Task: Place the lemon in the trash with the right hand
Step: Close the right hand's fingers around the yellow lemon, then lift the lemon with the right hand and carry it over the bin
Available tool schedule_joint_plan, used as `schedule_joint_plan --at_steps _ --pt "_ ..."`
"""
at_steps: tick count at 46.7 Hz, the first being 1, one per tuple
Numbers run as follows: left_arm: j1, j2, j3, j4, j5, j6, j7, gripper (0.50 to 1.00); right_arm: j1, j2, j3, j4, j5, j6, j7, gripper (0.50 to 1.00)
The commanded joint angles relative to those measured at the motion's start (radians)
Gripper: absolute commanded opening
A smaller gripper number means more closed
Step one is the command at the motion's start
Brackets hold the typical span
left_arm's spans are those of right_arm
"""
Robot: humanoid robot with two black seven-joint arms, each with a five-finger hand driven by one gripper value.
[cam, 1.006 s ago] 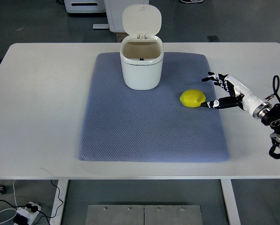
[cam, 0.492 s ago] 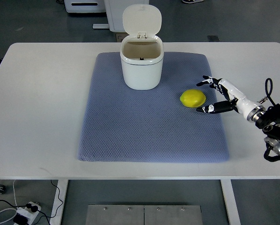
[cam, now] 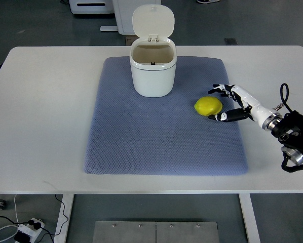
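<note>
A yellow lemon [cam: 208,106] lies on the blue-grey mat [cam: 161,136], right of centre. My right hand [cam: 218,103] reaches in from the right edge and is open around the lemon's right side: fingers [cam: 220,89] spread behind it, thumb [cam: 222,117] in front, both very close to it. The white trash bin [cam: 152,71] stands upright at the back of the mat, up and left of the lemon, with its lid [cam: 153,21] flipped up and the inside showing. The left arm is out of view.
The mat lies on a white table [cam: 45,111] whose front edge runs along the bottom. White equipment [cam: 98,6] stands on the floor behind the table. A power strip with cables [cam: 27,229] lies on the floor at lower left.
My right hand has slid left toward the lemon, its fingers and thumb now bracketing the fruit's right side. The lemon and the bin have not moved.
</note>
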Motion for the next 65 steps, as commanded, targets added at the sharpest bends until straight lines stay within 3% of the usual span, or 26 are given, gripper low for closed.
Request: schedule_joint_plan --at_steps 1,6,12,22,47,65 --pt "0.000 0.000 0.000 0.000 0.000 0.000 0.000 1.000 0.006 0.000 -0.015 0.000 0.000 0.000 0.005 0.836" --pt "0.000 0.000 0.000 0.000 0.000 0.000 0.000 1.000 0.006 0.000 -0.015 0.000 0.000 0.000 0.008 0.820" --pt "0.000 0.000 0.000 0.000 0.000 0.000 0.000 1.000 0.007 0.000 -0.017 0.002 0.000 0.000 0.011 0.753" --pt "0.000 0.000 0.000 0.000 0.000 0.000 0.000 1.000 0.015 0.001 -0.043 0.006 -0.021 0.000 0.048 0.502" --pt "0.000 0.000 0.000 0.000 0.000 0.000 0.000 1.000 0.030 -0.032 -0.038 0.026 -0.009 0.005 0.051 0.500" --pt "0.000 0.000 0.000 0.000 0.000 0.000 0.000 1.000 0.101 -0.092 -0.032 0.071 0.161 0.029 0.048 0.500"
